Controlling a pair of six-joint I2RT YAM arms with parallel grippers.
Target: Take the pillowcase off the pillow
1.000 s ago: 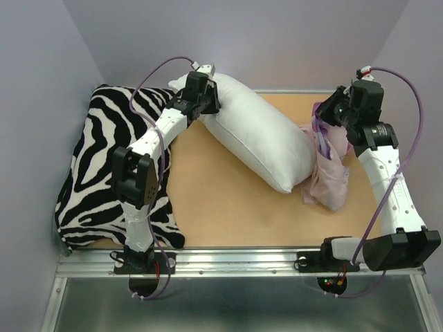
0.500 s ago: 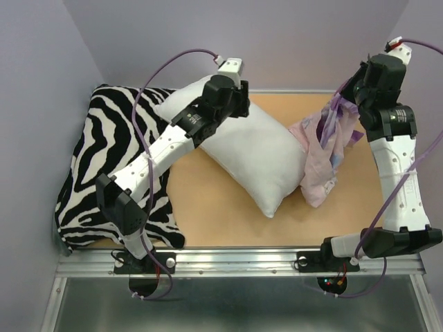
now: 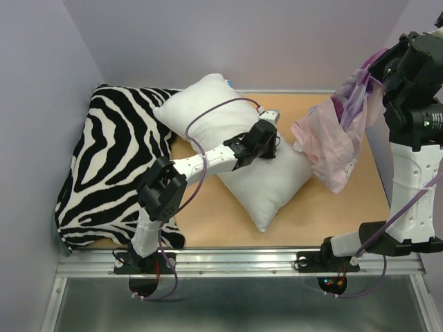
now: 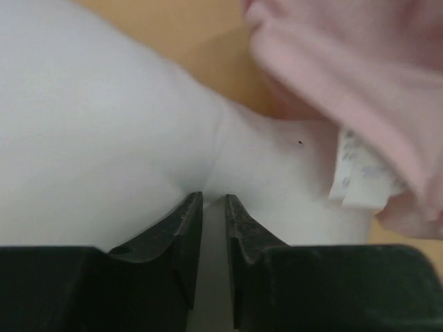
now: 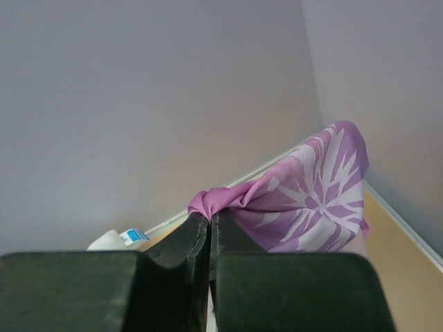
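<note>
Right wrist: right gripper (image 5: pixel 209 217) pinching pillowcase (image 5: pixel 304 200). Left wrist: left gripper (image 4: pixel 213 199) narrow, at pillow (image 4: pixel 104 138); grip unclear.

Top external: fixed high over the near edge of the tan wooden tabletop (image 3: pixel 214 225), looking down and forward across all of it from far back, zebra-striped black-and-white cushion (image 3: pixel 111 159) included. Left wrist: sighting along the black left gripper (image 4: pixel 213 197), very close to the plump white pillow (image 4: pixel 90 138), with the pale pink inner side of the thin purple-pink snowflake pillowcase (image 4: pixel 360 83) at upper right; both shared with the top view. Right wrist: held high, facing the pale lilac wall (image 5: pixel 138 104) past the black right gripper (image 5: pixel 209 216), same pillowcase close up
</note>
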